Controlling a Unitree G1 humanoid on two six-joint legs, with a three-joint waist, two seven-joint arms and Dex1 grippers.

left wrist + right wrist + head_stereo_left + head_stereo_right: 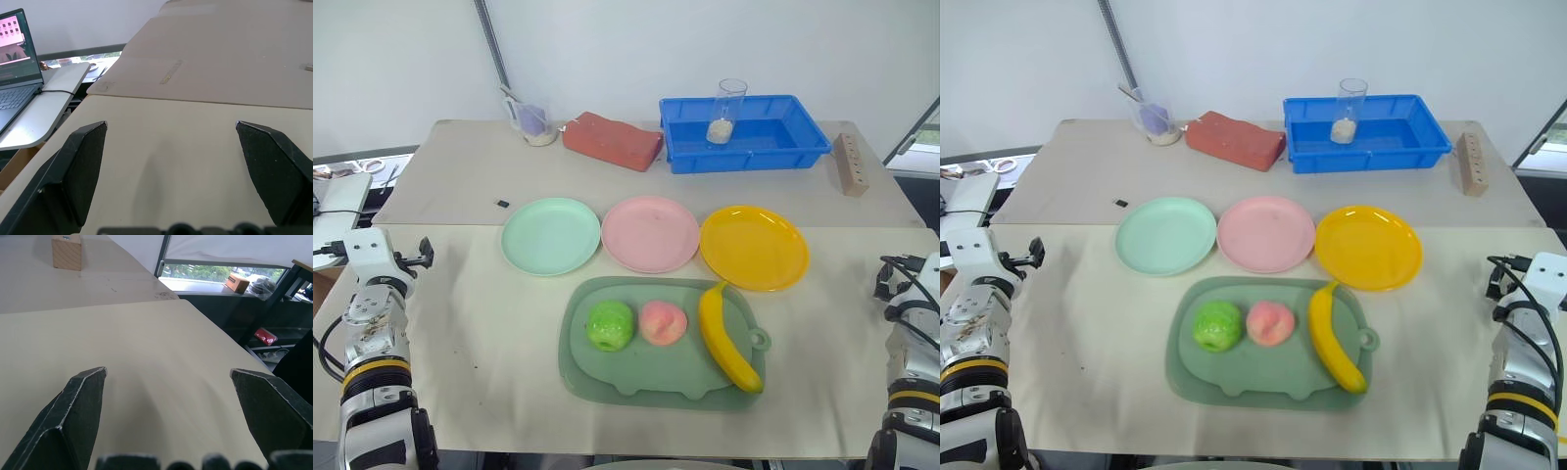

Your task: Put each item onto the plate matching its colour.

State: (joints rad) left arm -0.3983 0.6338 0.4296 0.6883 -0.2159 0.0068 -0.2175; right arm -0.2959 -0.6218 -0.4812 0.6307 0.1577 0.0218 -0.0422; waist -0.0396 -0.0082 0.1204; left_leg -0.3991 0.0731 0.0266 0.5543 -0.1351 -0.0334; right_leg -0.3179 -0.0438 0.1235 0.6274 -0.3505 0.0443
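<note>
On a sage-green tray (607,377) at the table's front middle lie a bright-green apple (610,325), a pink-orange peach (663,322) and a yellow banana (727,338). Just behind the tray, three plates stand in a row: mint green (551,235), pale pink (651,233) and bright yellow (754,247), all bare. My left gripper (171,125) hovers open over the table's far left edge, nothing between its fingers. My right gripper (167,371) is open over the far right edge, also holding nothing. Both are well away from the fruits.
At the back stand a blue bin (744,157) with a clear glass (726,111) in it, a red brick (612,140), a cup with a spoon (533,122) and a wooden block (850,164). A laptop (17,73) sits on a side desk to the left.
</note>
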